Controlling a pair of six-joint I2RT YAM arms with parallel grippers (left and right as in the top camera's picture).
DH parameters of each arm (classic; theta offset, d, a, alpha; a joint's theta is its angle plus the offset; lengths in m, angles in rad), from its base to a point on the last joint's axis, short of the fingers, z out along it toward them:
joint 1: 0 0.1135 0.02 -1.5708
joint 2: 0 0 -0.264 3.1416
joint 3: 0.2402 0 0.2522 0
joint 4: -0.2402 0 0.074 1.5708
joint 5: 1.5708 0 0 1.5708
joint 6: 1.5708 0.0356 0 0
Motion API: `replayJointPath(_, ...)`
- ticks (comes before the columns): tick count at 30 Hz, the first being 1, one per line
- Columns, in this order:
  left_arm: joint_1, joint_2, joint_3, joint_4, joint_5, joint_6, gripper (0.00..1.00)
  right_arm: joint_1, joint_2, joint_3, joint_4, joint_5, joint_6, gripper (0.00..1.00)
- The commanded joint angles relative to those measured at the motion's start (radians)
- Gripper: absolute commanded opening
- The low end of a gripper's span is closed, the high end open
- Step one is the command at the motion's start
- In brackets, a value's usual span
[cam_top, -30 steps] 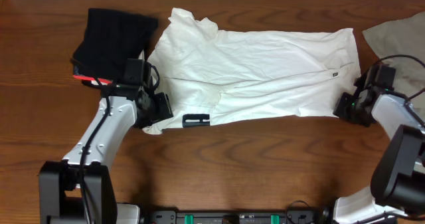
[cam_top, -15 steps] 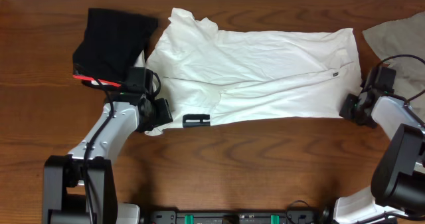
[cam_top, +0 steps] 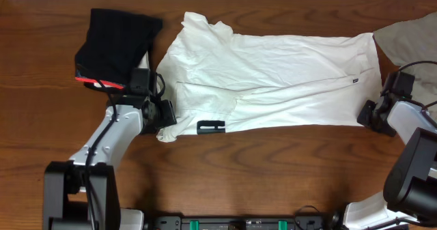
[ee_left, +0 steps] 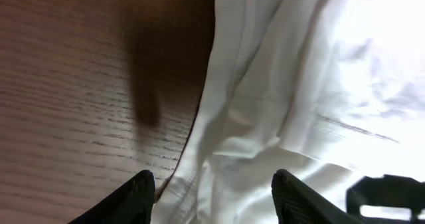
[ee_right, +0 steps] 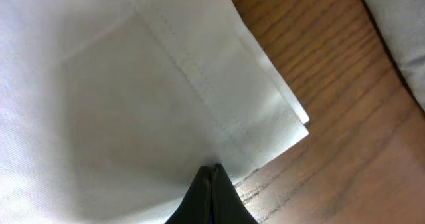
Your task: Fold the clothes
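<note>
The right gripper (ee_right: 212, 176) is closed, its tips meeting on the near right corner of the white T-shirt (cam_top: 273, 73), just inside the stitched hem (ee_right: 219, 111). The left gripper (ee_left: 212, 184) has its jaws apart over the crumpled near left corner, with fabric bunched between the fingers but not yet pinched.

The shirt lies spread lengthwise across the far middle of the table (cam_top: 273, 175), its black print (cam_top: 210, 126) at the near edge. A black garment (cam_top: 113, 39) sits just beside it at the far left, and a grey-beige garment (cam_top: 410, 35) is at the far right.

The step in hand looks like taking both near corners so the near edge can be carried over to the far edge. To do it well, the left gripper should close on all the loose layers at its corner, low against the wood, not just the top wrinkle. Both arms should then rise together and level, keeping the edge lightly taut between them so it does not sag. The left arm should stay clear of the black garment on the way across.
</note>
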Motion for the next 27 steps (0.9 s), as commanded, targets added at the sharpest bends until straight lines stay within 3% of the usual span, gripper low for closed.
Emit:
replayJointPath(1,0.002,-0.056,0.023,-0.013,-0.001,0.008,0.59,-0.017,0.013,0.004,-0.003,-0.072,-0.026,0.01)
replayJointPath(7,0.002,-0.072,0.023,-0.047,-0.001,0.009,0.59,-0.002,-0.006,0.089,-0.116,-0.145,-0.037,0.01)
replayJointPath(10,0.002,-0.072,0.023,-0.052,-0.001,0.009,0.5,0.017,-0.047,0.132,-0.171,-0.219,-0.042,0.01)
replayJointPath(12,0.002,-0.072,0.023,-0.048,-0.001,0.008,0.39,0.033,-0.078,0.135,-0.174,-0.275,-0.059,0.01)
replayJointPath(15,0.002,-0.069,0.021,-0.044,-0.001,0.001,0.14,0.051,-0.09,0.135,-0.173,-0.29,-0.059,0.01)
replayJointPath(17,0.002,-0.066,0.018,-0.04,-0.001,-0.003,0.06,0.061,-0.088,0.127,-0.157,-0.302,-0.059,0.01)
replayJointPath(27,-0.069,0.012,0.017,0.005,-0.001,-0.04,0.06,0.107,-0.053,0.063,-0.089,-0.31,-0.111,0.01)
